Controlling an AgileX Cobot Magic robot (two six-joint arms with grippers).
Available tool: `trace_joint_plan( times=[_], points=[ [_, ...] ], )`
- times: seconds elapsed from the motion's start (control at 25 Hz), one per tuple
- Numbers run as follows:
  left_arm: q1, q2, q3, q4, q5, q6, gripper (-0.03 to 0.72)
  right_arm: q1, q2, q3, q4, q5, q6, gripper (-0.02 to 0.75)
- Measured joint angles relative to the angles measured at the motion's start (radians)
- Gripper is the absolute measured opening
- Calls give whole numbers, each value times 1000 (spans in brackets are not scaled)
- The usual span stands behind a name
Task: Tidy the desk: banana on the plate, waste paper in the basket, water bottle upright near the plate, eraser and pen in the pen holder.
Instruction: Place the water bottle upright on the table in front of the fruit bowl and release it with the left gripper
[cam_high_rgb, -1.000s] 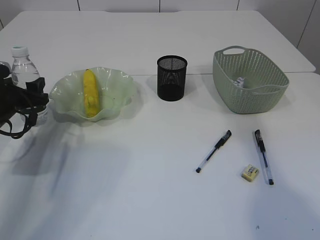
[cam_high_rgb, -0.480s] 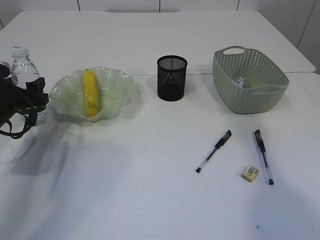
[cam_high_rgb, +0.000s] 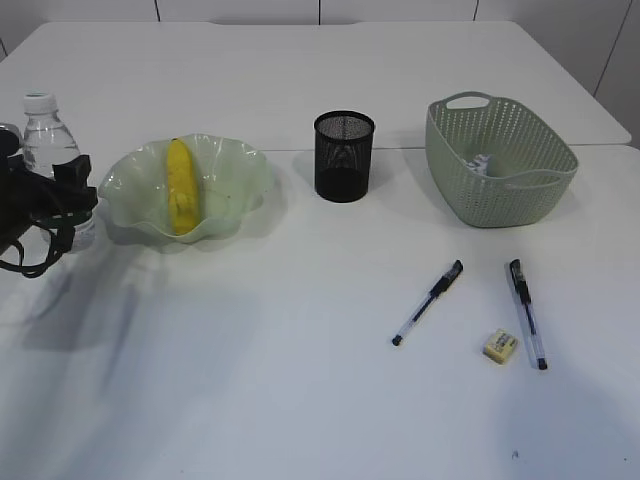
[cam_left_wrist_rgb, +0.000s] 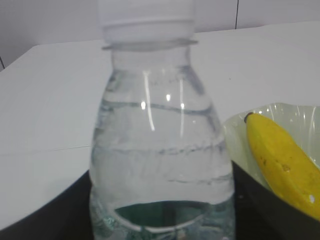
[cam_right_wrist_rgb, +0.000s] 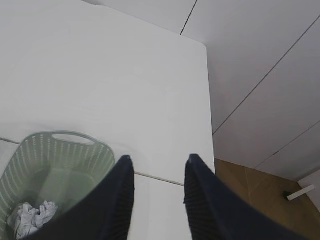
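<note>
- At the left edge of the white table (cam_high_rgb: 300, 400), my left gripper (cam_high_rgb: 62, 200) stands around the upright water bottle (cam_high_rgb: 45, 135), just beside the plate (cam_high_rgb: 235, 185); against the frame a second ago almost nothing has moved, only the dark fingers look a shade wider apart.
- In the left wrist view the water bottle (cam_left_wrist_rgb: 160, 150) fills the space between the jaws, a dark finger (cam_left_wrist_rgb: 265, 210) showing low on each side; whether the pads press the plastic or have let go I cannot tell.
- The banana (cam_high_rgb: 180, 185) lies in the plate; crumpled waste paper (cam_high_rgb: 480, 163) sits in the basket (cam_high_rgb: 500, 190); the pen holder (cam_high_rgb: 344, 155) stands between plate and basket.
- Two pens (cam_high_rgb: 428, 302) (cam_high_rgb: 527, 312) and the eraser (cam_high_rgb: 500, 345) lie on the table front right, unchanged from before.
- My right gripper (cam_right_wrist_rgb: 157, 195) hangs high, its jaws partly apart and holding nothing, exactly as earlier.
</note>
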Motion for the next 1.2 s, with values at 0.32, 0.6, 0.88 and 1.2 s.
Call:
trace_joint_plan(
  times=[0.32,0.6,0.88,1.2],
  points=[
    [0,0,0,0,0,0,459,0,0,0,0,0,0,261],
    [0,0,22,0,-2,0,459,0,0,0,0,-1,0,261],
    [0,0,22,0,-2,0,459,0,0,0,0,-1,0,261],
    [0,0,22,0,-26,0,533,0,0,0,0,-2,0,261]
  ],
)
